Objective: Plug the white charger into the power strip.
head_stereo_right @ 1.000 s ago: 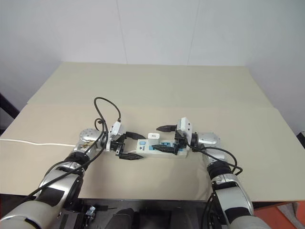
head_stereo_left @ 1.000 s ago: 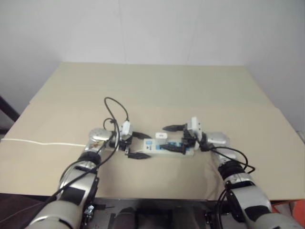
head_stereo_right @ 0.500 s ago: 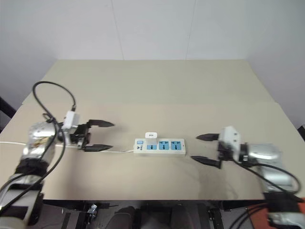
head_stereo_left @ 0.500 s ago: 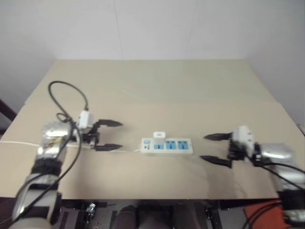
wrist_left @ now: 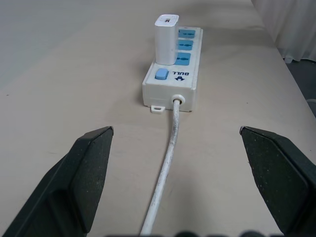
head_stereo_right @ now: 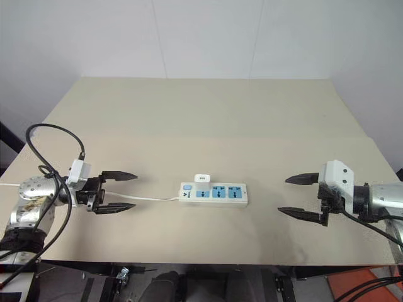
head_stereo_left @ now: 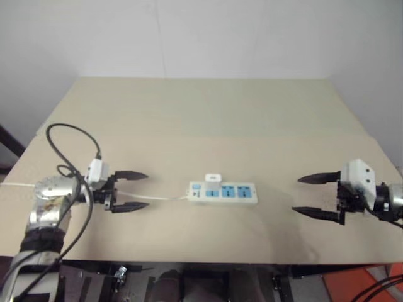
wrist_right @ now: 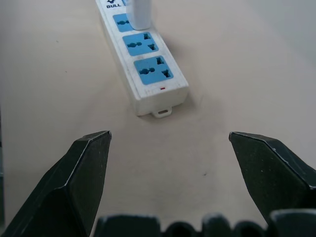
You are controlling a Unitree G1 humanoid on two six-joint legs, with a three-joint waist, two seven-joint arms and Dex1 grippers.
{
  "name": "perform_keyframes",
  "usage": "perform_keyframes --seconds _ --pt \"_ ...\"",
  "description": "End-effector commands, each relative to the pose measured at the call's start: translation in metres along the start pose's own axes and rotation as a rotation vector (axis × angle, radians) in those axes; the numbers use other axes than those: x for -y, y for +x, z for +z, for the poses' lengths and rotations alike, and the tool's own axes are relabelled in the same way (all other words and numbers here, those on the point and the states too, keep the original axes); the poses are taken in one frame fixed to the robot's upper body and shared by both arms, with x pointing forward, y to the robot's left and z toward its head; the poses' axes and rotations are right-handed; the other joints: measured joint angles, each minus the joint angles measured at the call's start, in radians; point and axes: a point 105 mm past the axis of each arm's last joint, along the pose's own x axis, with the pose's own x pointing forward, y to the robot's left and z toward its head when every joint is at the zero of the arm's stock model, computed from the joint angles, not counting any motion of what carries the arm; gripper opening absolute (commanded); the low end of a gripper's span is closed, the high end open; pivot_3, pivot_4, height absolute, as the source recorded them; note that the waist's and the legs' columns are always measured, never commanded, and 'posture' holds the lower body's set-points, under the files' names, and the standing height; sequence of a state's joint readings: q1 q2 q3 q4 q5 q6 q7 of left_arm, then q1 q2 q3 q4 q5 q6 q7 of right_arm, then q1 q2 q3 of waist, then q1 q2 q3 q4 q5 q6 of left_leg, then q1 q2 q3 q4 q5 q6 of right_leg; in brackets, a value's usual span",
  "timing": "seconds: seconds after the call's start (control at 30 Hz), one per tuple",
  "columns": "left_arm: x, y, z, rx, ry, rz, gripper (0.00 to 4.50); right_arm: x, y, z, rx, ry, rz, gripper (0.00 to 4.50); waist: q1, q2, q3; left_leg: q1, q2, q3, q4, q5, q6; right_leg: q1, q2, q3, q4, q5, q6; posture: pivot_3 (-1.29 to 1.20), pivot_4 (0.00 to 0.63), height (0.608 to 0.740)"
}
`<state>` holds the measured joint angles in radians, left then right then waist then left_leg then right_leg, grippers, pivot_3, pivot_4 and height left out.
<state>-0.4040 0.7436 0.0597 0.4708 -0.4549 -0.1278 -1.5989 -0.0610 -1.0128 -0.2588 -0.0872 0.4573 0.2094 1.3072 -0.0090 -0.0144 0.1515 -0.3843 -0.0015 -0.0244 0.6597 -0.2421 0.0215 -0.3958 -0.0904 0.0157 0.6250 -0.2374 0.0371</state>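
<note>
The power strip [head_stereo_right: 214, 194], a white bar with blue sockets, lies flat in the middle of the table. The white charger [head_stereo_right: 201, 182] stands upright in its leftmost socket, beside the blue switch [wrist_left: 161, 74]. My left gripper [head_stereo_right: 119, 191] hovers open to the left of the strip, fingers pointing at its cord end. Off to the right, my right gripper [head_stereo_right: 298, 196] is open too, aimed at the strip's far end [wrist_right: 157, 94]. Neither holds anything; both are well apart from the strip.
The strip's thin white cord [head_stereo_right: 154, 199] runs left across the beige table [head_stereo_right: 201, 119] under my left gripper. A black cable [head_stereo_right: 53, 148] loops above my left wrist. A pale wall stands behind the table.
Both grippers have drawn away from the power strip, the left one leftward and the right one rightward. The charger stays standing in the strip. The camera view has shifted slightly.
</note>
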Motion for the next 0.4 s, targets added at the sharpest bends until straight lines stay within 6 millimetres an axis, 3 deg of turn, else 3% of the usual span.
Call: perform_keyframes --seconds 0.03,0.4 --pt "-0.0060 0.0000 0.0113 0.017 0.043 0.004 4.48 0.0026 -0.0090 0.0142 0.018 -0.012 -0.007 4.50 0.001 0.000 0.001 0.000 0.000 0.000 0.000 0.000 0.000 0.000 0.000 0.000 0.000 0.000 0.000 0.00 0.150 0.740" --pt "-0.0083 0.0001 0.0094 0.006 0.030 -0.004 4.48 0.0007 -0.0140 0.0070 -0.020 0.001 -0.056 4.50 0.000 -0.001 0.003 0.000 0.000 0.000 0.000 0.000 0.000 0.000 0.000 0.000 0.000 0.000 0.000 0.00 0.150 0.740"
